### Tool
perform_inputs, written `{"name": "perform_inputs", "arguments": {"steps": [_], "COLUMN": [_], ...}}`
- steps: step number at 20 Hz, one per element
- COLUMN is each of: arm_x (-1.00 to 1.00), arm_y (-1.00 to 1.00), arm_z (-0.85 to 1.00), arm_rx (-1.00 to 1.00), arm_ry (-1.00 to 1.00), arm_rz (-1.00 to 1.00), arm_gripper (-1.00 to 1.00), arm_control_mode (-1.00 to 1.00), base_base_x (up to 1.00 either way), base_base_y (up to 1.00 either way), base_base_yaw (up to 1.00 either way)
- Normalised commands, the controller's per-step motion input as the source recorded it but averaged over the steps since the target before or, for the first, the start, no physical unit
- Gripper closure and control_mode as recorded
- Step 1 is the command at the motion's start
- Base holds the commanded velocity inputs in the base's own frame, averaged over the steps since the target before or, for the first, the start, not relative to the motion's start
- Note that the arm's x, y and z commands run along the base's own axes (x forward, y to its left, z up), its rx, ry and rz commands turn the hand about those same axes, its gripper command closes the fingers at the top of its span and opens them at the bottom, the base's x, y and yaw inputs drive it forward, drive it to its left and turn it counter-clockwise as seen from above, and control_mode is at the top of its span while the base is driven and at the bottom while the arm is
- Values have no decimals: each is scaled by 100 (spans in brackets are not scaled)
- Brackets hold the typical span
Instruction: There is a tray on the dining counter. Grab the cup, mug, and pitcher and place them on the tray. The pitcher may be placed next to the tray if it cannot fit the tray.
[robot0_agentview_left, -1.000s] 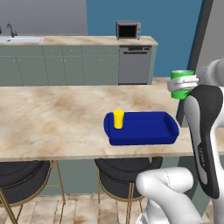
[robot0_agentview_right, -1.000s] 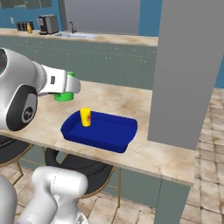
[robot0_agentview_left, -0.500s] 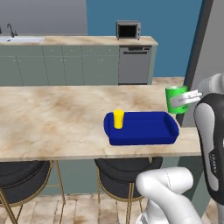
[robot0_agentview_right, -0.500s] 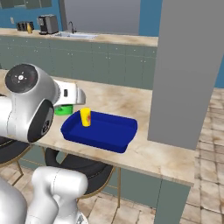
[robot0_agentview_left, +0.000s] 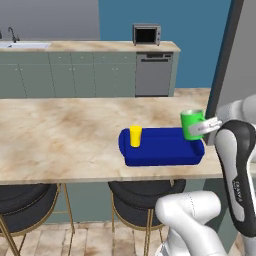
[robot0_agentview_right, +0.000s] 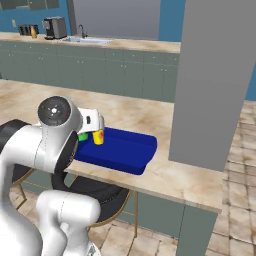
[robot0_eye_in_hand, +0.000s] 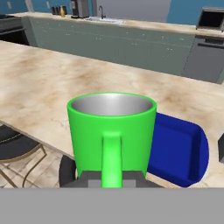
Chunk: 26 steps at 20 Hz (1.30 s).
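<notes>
Two base cams behind arm, L & R, sharing tray (robot0_agentview_left: 162, 150), hand cam close on mug (robot0_eye_in_hand: 112, 131)

No text, label, brand, number or sign is being shown legibly in any view; the red-orange mark on the cup (robot0_agentview_right: 101, 134) is being rendered too small to be read.

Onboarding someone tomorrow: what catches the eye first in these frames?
The bright green mug, gripped around its body in the tool, hangs upright over the right end of the deep-blue tray. The yellow cup already stands in the tray, at its left end.
</notes>
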Motion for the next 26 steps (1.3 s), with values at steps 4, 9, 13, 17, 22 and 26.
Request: {"name": "perform_inputs", "arguments": {"steps": [4, 9, 13, 17, 22, 26], "arm_x": [46, 48, 40, 33, 36, 44], "arm_y": [0, 0, -5, -6, -3, 0], "arm_z": [-29, -26, -30, -40, -42, -34], "arm_rx": [3, 2, 0, 0, 0, 0], "arm_ry": [2, 1, 4, 4, 3, 0], "arm_rz": [0, 0, 2, 3, 3, 3], "arm_gripper": [100, 100, 100, 100, 100, 100], "arm_control_mode": [-100, -100, -100, -100, -100, -100], "base_base_x": [0, 0, 0, 0, 0, 0], "base_base_y": [0, 0, 0, 0, 0, 0], "base_base_yaw": [0, 0, 0, 0, 0, 0]}}
